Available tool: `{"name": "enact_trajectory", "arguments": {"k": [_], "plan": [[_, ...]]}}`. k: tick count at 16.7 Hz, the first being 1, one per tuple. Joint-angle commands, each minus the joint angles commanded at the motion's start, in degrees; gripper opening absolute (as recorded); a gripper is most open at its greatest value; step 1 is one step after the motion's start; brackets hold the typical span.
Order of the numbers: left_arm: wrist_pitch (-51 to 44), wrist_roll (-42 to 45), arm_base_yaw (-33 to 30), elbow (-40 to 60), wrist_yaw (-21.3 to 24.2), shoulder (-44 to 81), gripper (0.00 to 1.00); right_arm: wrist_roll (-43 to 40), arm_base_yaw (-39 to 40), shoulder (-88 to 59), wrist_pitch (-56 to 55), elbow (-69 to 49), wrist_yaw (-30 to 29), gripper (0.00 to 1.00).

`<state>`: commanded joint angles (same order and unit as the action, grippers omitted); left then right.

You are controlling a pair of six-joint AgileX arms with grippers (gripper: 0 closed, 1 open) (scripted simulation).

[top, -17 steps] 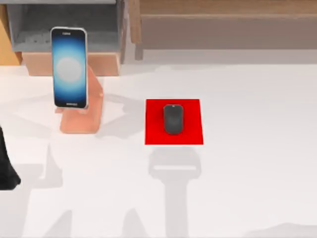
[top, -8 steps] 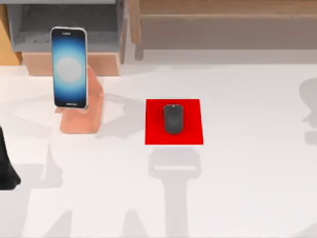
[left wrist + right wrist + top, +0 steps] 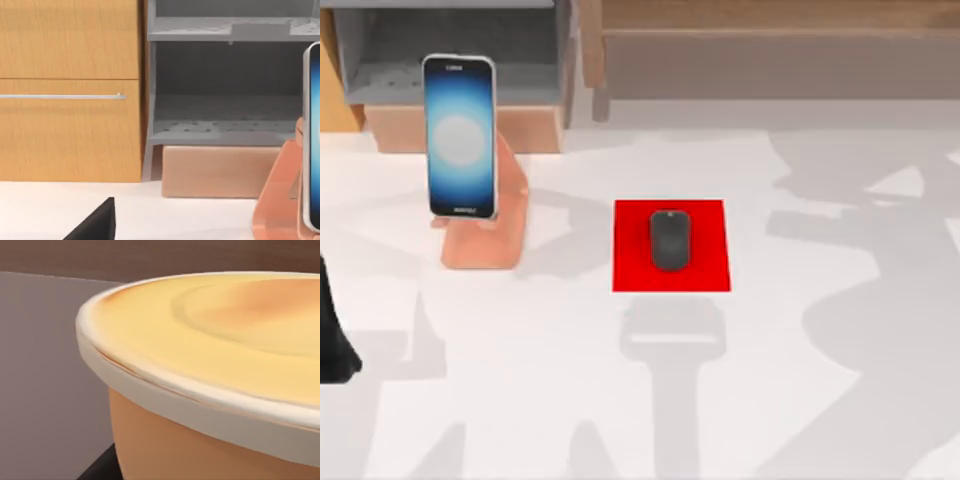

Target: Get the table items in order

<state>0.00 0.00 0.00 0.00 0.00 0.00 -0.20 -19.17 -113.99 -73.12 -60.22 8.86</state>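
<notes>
White tabletop point(image 3: 820, 400) is spread wide below shelf units point(image 3: 450, 60) of grey and wood, and the left arm point(image 3: 332, 340) is seen parked at its left edge, its finger state not to be told. Well apart from that arm, near the middle, the dark grey mouse point(image 3: 670, 240) is laid on a red mat point(image 3: 705, 275). Farther back at the left, the smartphone point(image 3: 459, 136) is propped, screen glowing, on a peach stand point(image 3: 485, 240); the right wrist view is taken up close by a tan, cream-rimmed round object point(image 3: 210, 390).
</notes>
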Motion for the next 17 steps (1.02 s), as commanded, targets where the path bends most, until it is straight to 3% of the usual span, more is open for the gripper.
{"name": "enact_trajectory", "arguments": {"k": [10,17], "plan": [[0.0,0.0,0.0,0.0,0.0,0.0,1.0,0.1,27.1,-2.8,24.4,-16.1,-21.5,0.0],[0.0,0.0,0.0,0.0,0.0,0.0,1.0,0.4,39.6,-5.5,36.7,-25.0,-31.4,0.0]]}}
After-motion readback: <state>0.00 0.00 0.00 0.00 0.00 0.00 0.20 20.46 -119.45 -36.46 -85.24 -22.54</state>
